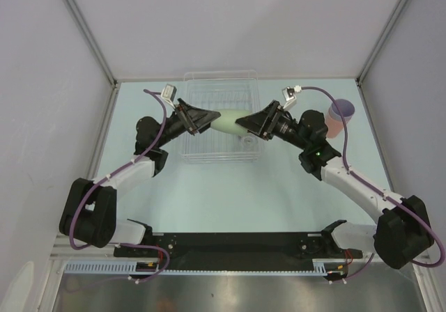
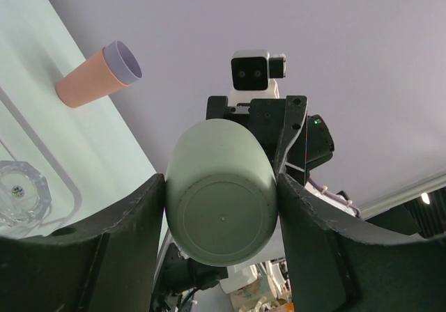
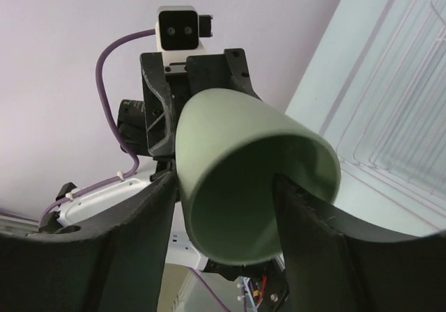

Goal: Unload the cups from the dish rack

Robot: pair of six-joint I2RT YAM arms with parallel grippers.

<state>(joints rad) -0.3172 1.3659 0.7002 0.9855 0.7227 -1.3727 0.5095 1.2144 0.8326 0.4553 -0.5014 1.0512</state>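
Note:
The pale green cup [image 1: 226, 122] is held on its side above the dish rack [image 1: 191, 152], between my two grippers. My left gripper [image 1: 209, 119] is shut on its base end; in the left wrist view the cup's flat bottom [image 2: 221, 218] fills the gap between the fingers [image 2: 132, 242]. My right gripper [image 1: 245, 125] is at the cup's mouth [image 3: 237, 159], jaws apart, with one finger [image 3: 300, 221] inside the rim and the other outside the wall. The clear cup [image 1: 248, 142] lies in the rack. The salmon-pink cup [image 1: 337, 125] stands right of the rack with the lavender cup [image 1: 342, 108] nested in it.
The rack's ribbed floor [image 3: 404, 117] shows below the right gripper. The nested pink cup [image 2: 90, 82] and clear cup [image 2: 21, 193] show in the left wrist view. Grey walls enclose the table on three sides. A black rail [image 1: 237, 246] runs along the near edge.

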